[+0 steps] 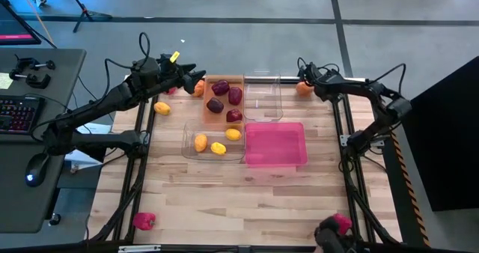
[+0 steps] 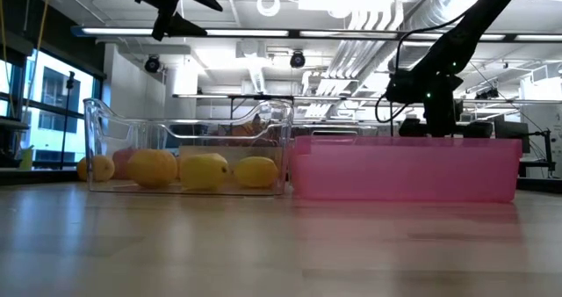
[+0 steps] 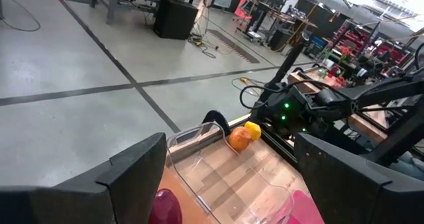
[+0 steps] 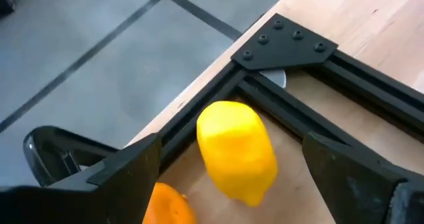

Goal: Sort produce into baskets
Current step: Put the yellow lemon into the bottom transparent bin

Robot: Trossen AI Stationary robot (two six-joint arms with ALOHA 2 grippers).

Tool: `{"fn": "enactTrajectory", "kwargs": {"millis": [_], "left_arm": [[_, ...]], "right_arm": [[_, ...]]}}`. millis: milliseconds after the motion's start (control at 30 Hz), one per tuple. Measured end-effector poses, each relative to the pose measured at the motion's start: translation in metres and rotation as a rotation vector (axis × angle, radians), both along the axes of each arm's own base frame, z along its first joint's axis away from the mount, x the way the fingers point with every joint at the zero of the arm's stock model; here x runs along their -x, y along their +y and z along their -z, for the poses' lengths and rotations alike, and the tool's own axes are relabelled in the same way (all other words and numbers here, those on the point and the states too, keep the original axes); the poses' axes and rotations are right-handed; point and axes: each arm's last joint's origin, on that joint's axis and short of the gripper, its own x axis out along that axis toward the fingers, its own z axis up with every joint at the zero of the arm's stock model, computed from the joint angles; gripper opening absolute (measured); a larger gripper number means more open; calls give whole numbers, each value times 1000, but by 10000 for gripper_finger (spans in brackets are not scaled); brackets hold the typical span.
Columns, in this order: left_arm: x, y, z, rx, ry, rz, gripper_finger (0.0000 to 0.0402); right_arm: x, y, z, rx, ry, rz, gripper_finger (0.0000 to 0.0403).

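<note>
My left gripper point(image 1: 196, 78) is open and empty, raised above the far left corner of the translucent orange bin point(image 1: 207, 112), which holds several dark maroon pieces point(image 1: 219, 88). An orange piece point(image 1: 199, 88) lies just below that gripper. My right gripper point(image 4: 232, 144) is open at the table's far right corner point(image 1: 302, 75). Its fingers stand on either side of a yellow piece point(image 4: 236, 149) without touching it. An orange piece point(image 1: 303, 88) lies beside the yellow one. A clear bin point(image 1: 213, 152) holds yellow and orange pieces point(image 1: 218, 148). Another clear bin point(image 1: 263, 97) and the pink bin point(image 1: 275, 145) show nothing inside.
A yellow piece point(image 1: 162, 108) lies on the table to the left of the orange bin. Pink-red pieces lie at the near left edge point(image 1: 144, 221) and near right corner point(image 1: 337, 224). Black frame rails point(image 1: 346, 144) run along the table's sides. Bare wood lies in front of the bins.
</note>
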Motion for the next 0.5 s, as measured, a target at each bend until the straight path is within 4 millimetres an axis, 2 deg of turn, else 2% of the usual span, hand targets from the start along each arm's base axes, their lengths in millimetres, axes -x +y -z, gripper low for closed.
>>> {"fn": "enactTrajectory", "kwargs": {"millis": [167,333,500], "left_arm": [[0,0,0,0,0,0,319],[0,0,0,0,0,0,319],[0,0,0,1,-1,4,319]], "right_arm": [[-5,-5,5,-88,28,-59,355],[-15,-18,12,-186,62,-66,354],[-21,-28,23,-325,142,-55,329]]}}
